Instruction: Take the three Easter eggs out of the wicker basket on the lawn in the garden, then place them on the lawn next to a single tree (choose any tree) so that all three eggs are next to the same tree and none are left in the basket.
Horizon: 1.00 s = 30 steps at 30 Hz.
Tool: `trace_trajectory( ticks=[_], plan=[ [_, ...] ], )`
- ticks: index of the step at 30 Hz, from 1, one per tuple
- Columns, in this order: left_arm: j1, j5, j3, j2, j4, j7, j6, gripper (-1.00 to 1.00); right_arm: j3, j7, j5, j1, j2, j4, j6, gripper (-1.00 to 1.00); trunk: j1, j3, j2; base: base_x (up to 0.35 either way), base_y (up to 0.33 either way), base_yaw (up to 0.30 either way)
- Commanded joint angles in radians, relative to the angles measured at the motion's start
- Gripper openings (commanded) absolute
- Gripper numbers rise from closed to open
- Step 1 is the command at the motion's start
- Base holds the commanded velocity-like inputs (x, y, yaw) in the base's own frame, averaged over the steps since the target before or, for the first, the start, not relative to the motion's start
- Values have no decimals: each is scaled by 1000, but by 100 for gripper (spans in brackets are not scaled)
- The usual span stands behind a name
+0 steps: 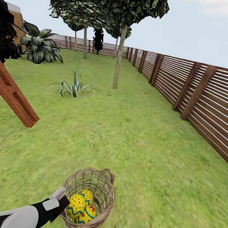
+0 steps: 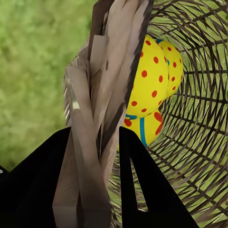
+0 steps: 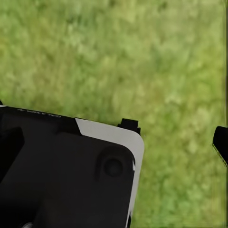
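The wicker basket (image 1: 103, 198) sits low in the head view, tipped toward me over the lawn (image 1: 150, 161). Three yellow Easter eggs (image 1: 76, 204) with blue zigzags and red dots lie together inside it. My left gripper (image 1: 62, 199) is shut on the basket's near rim. In the left wrist view the woven rim (image 2: 97, 109) is pinched between the black fingers (image 2: 142, 185), with the eggs (image 2: 151, 76) just beyond. A pale-trunked tree (image 1: 119, 57) stands far ahead. My right gripper (image 3: 173, 135) hangs open over bare grass.
A slatted wooden fence (image 1: 206, 96) runs along the right and back. A striped agave (image 1: 73, 87) grows left of the tree. A slanted red-brown wooden beam (image 1: 11, 92) juts in from the left. A broad-leaved plant (image 1: 39, 46) and more trees stand further back.
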Motion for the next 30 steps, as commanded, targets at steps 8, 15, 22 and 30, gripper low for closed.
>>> trace_trajectory(
  ticks=[8, 15, 22, 30],
  plan=[
    [-1, -6, 12, 0, 1, 3, 2, -100, -9, 1, 9, -2, 3, 2, -12, 100, 1, -2, -2, 310, -121, 1],
    [-1, -6, 13, 0, 0, 3, 0, -100, -9, 1, 7, -2, 4, 5, -11, 100, 1, -2, -2, 310, -121, 0],
    [-1, -6, 13, 1, 0, 3, 2, -100, -9, 1, 7, -2, 4, 5, -11, 100, 1, -2, -2, 310, -121, 0],
    [-1, -6, 13, 1, 0, 3, 2, -100, -9, 1, 8, -2, 4, 5, -11, 100, 1, -2, -2, 310, -121, 0]
  ],
)
